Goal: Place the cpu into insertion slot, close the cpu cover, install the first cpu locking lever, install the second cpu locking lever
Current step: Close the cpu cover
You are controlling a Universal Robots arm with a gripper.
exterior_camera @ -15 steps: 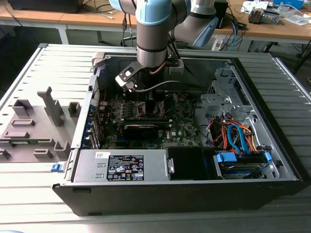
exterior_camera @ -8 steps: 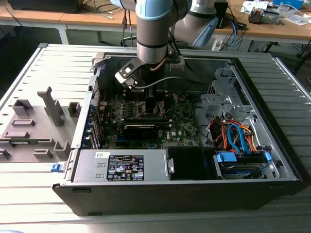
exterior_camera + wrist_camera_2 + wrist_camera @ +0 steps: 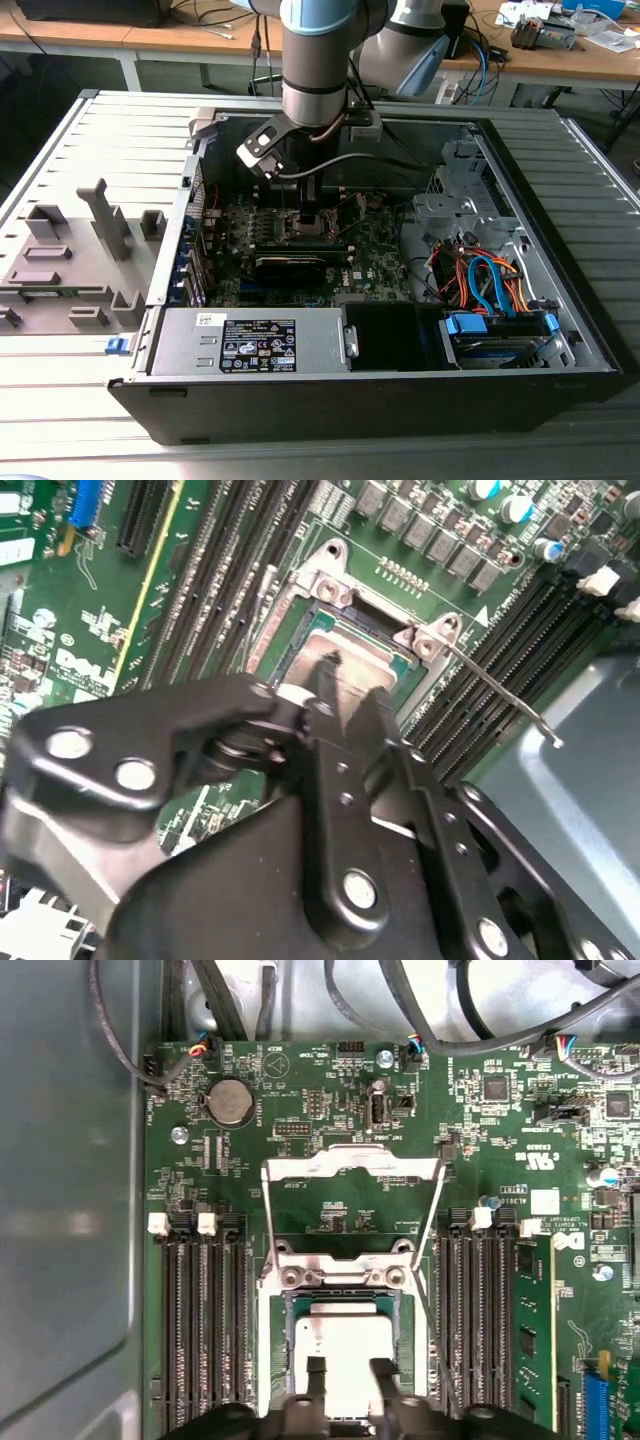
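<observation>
The cpu (image 3: pixel 345 1335) lies flat in the insertion slot (image 3: pixel 272 1310) of the green board, its silvery top up; it also shows in the second wrist view (image 3: pixel 358 648). Behind the slot the cpu cover (image 3: pixel 350 1163) stands raised, a thin metal frame hinged at the slot's far edge. A thin locking lever (image 3: pixel 500 695) sticks out free beside the slot. My gripper (image 3: pixel 348 1370) hangs right over the chip's middle, fingers (image 3: pixel 316 1372) a narrow gap apart with nothing between them. In the exterior view the gripper (image 3: pixel 305 205) reaches down into the open computer case.
Long black memory slots (image 3: pixel 200 1330) flank the socket on both sides. The case wall (image 3: pixel 380 390), a power supply (image 3: pixel 250 340) and a bundle of coloured cables (image 3: pixel 480 280) ring the board. A grey fixture tray (image 3: pixel 80 250) lies at the exterior view's left.
</observation>
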